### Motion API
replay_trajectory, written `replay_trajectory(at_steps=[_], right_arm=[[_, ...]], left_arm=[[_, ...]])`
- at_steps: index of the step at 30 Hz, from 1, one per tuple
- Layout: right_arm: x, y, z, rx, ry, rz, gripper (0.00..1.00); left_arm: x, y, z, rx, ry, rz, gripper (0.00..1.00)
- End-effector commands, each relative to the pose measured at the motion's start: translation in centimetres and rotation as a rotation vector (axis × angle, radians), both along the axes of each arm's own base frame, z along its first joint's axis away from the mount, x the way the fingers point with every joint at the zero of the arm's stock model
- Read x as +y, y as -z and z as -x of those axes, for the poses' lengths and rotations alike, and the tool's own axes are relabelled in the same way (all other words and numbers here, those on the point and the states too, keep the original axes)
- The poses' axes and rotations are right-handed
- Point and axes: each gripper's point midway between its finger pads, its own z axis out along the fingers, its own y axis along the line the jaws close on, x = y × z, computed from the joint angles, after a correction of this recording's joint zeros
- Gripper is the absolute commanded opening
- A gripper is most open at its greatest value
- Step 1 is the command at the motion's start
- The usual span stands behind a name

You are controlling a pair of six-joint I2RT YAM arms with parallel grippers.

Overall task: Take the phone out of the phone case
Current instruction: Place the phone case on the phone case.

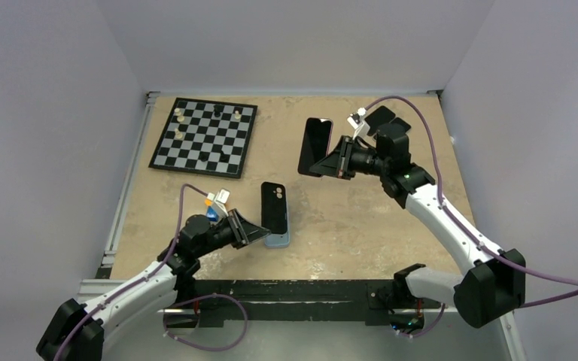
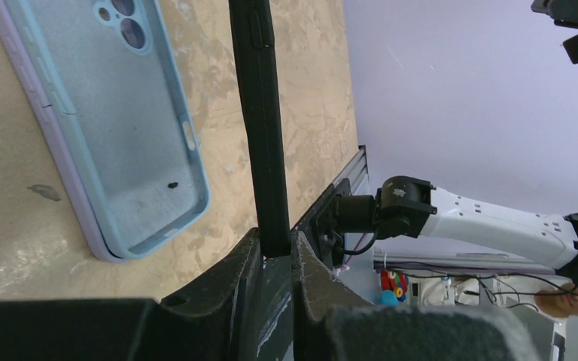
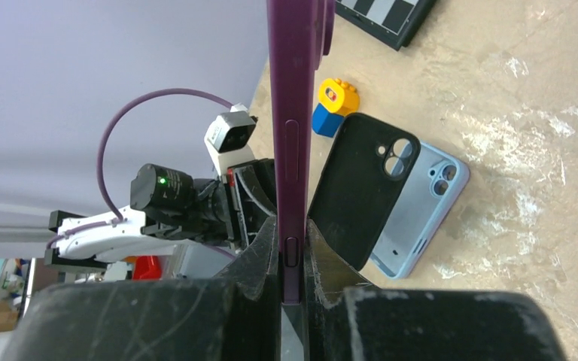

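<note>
Nearest the bases, the left gripper [image 2: 277, 252] is pinched almost shut on the bottom edge of the black phone case [image 2: 260, 113]. The case is held roughly flat over the light blue case [image 2: 120, 128], which lies open side up on the table [image 1: 361, 226]. The black one looks empty, so the separation seems done and the danger is in the holding and the putting down. The fingers grip only a thin strip of soft rim, so a quick wrist turn could let the case bend, swing or slide out. If released here it would likely fall across the blue case and skid off

Two toy bricks [image 3: 331, 105] sit just behind that wrist, where a backward sweep could knock them

Further out, the right gripper [image 3: 292, 241] is clamped tight on the purple-edged phone [image 3: 293, 90], jaws on its screen and back beside a side button, with most of the body hanging beyond the pads in the air. That long overhang is the main worry: a jolt could pivot the phone in the grip and drop it onto the table

The chessboard [image 1: 205, 137] lies farthest back, well apart from both
</note>
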Motion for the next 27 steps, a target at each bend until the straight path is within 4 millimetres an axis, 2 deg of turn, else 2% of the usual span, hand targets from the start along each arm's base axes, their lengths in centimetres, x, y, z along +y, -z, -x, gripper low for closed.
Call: replay_trajectory(at_steps=[1,7,13,17,27], right_arm=[[-0.1,-2.9,-0.2,-0.126,-0.012,-0.058,0.00],[-0.6,-2.1,-0.5,-0.108,-0.001,-0.052,0.00],[-0.4,-2.3,-0.7,-0.118,-0.010,-0.073,0.00],[-0.4,-2.2,-0.7,-0.118,-0.010,-0.076,0.00],[-0.5,-2.1,-0.7,-0.114,-0.011,-0.087,0.00]], left_arm=[[0.1,-1.0,-1.2,-0.082,-0.058,0.041,0.00],[0.4,0.0,-1.2,-0.072,-0.074,0.040,0.00],[0.1,0.6,-0.9,-0.045,-0.056,0.031,0.00],[0.0,1.9,-0.5,-0.011,-0.038,-0.006,0.00],[0.0,2.9,-0.8,0.026,-0.031,-0.106,0.00]])
